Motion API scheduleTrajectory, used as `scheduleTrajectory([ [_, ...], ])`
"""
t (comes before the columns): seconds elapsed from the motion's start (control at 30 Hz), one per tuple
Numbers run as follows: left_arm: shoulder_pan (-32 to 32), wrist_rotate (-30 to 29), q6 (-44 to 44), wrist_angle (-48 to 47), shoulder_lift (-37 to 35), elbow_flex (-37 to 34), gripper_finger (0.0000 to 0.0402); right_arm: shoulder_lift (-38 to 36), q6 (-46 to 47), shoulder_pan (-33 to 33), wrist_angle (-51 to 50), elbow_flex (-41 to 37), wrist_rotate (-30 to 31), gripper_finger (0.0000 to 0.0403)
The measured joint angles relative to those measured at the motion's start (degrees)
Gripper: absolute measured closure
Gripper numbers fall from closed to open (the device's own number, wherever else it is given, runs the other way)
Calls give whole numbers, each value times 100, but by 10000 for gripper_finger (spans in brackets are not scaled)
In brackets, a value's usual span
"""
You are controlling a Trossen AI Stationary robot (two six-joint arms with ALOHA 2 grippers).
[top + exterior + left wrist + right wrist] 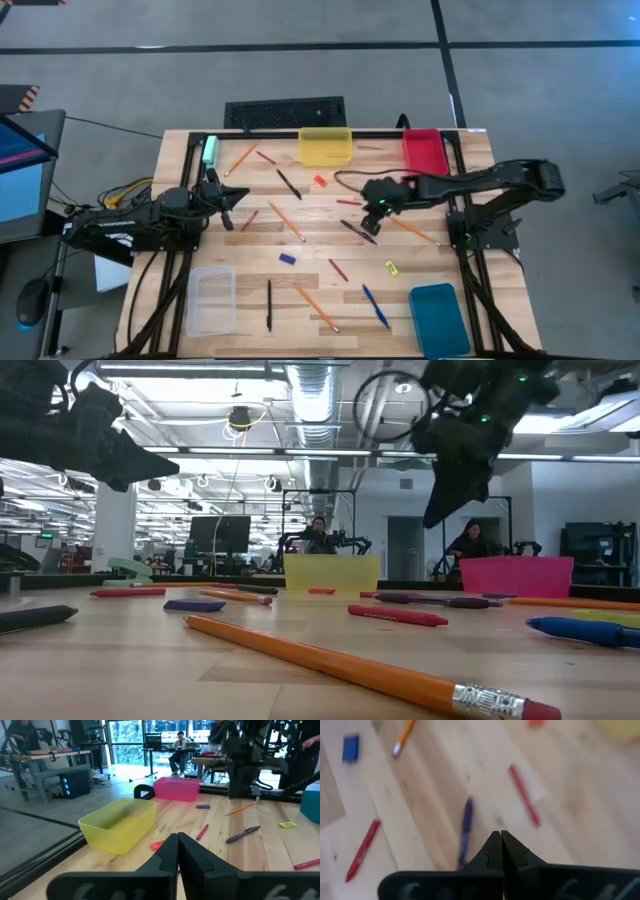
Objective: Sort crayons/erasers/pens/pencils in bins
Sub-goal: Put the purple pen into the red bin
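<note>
bins (325, 158) 4 | pencils (286, 221) 4 | pens (289, 183) 4 | crayons (338, 269) 4 | erasers (287, 258) 3

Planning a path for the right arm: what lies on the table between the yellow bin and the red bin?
Nothing: the high view shows bare wood between the yellow bin and the red bin.

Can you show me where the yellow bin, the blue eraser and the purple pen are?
yellow bin (325, 147): high view, on its floor.
blue eraser (287, 258): high view, on its top face.
purple pen (465, 832): right wrist view, on the middle of its barrel.
</note>
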Motion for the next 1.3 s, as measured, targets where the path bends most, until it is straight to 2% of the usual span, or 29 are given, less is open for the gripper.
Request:
scheduleTrajectory([
  [0.3,0,0,-1,1,0,-1,402,1442,804,355,-1005,965,-283,398],
  [0.43,1,-1,-1,1,0,-1,402,1885,990,461,-1107,1306,-418,389],
  [0.73,0,-2,1,0,0,0,402,2695,1049,458,-2025,2331,-534,318],
  [0.93,0,-2,1,1,0,-1,401,3129,985,435,-2165,2588,-560,282],
  [1.03,2,-4,0,0,0,-1,401,3185,1173,385,-2248,2606,-714,279],
  [1.3,0,-3,1,0,-1,-1,402,3059,1085,314,-2494,2619,-489,278],
])
